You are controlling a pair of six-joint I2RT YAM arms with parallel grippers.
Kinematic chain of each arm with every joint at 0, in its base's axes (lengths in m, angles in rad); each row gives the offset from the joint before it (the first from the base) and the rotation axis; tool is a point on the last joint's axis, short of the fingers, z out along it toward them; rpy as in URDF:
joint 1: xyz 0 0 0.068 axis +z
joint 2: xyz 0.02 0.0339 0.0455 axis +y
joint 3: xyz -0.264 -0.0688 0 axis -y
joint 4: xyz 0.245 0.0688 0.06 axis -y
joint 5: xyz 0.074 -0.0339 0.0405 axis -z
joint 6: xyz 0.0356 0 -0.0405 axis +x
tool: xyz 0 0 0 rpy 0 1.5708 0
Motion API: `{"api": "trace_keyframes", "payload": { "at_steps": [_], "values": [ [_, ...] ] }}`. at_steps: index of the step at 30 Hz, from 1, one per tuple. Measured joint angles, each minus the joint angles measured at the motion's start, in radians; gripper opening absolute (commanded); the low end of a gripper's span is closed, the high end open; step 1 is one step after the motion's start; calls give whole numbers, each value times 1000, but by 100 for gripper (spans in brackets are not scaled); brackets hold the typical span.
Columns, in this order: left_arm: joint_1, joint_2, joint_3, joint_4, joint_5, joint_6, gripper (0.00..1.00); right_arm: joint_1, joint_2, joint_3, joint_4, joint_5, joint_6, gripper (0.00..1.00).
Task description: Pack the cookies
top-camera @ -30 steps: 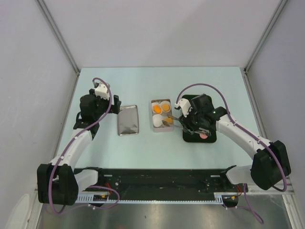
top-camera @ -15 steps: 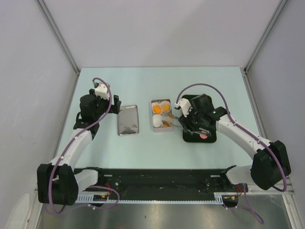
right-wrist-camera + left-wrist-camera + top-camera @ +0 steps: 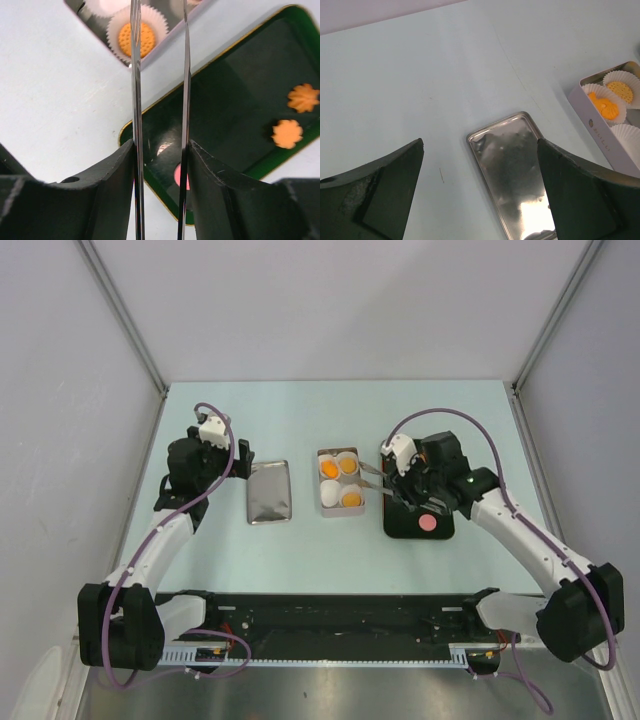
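The cookies are split between two places. Three orange ones lie in white paper cups in the small box [image 3: 322, 504], among them a round one [image 3: 132, 39] and another [image 3: 607, 106]. On the dark green tray [image 3: 404, 525] lie a pink round cookie [image 3: 427, 522] and two orange flower cookies [image 3: 303, 97] [image 3: 287, 133]. My right gripper [image 3: 393, 483] [image 3: 161, 145] holds metal tongs [image 3: 135, 75]. The tong tips hang apart with nothing between them, over the right edge of the box. My left gripper [image 3: 480, 200] [image 3: 240, 462] is open above the silver lid [image 3: 520, 170].
The silver lid [image 3: 269, 491] lies flat left of the box. One paper cup [image 3: 329, 490] in the box holds no cookie. Grey walls and metal frame posts close in the table on three sides.
The right arm has risen a little with the tongs. An orange cookie now rests in the box's near right cup. The left arm has not moved.
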Motion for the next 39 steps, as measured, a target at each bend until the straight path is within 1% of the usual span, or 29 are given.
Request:
{"api": "trace_keyframes", "payload": {
  "at_steps": [6, 13, 18, 24, 29, 39],
  "values": [
    [0, 0, 0, 0, 0, 0, 100, -102, -63, 0, 6, -7, 1, 48],
    [0, 0, 0, 0, 1, 0, 100, -309, -71, 0, -29, -35, -26, 49],
    [0, 0, 0, 0, 1, 0, 100, -432, -51, 0, -58, -66, -68, 51],
    [0, 0, 0, 0, 1, 0, 100, -560, 17, 0, -74, -113, -121, 52],
    [0, 0, 0, 0, 1, 0, 100, -623, 63, 0, -97, -148, -158, 52],
    [0, 0, 0, 0, 1, 0, 100, -658, 111, 0, -113, -178, -201, 52]
  ]
}}
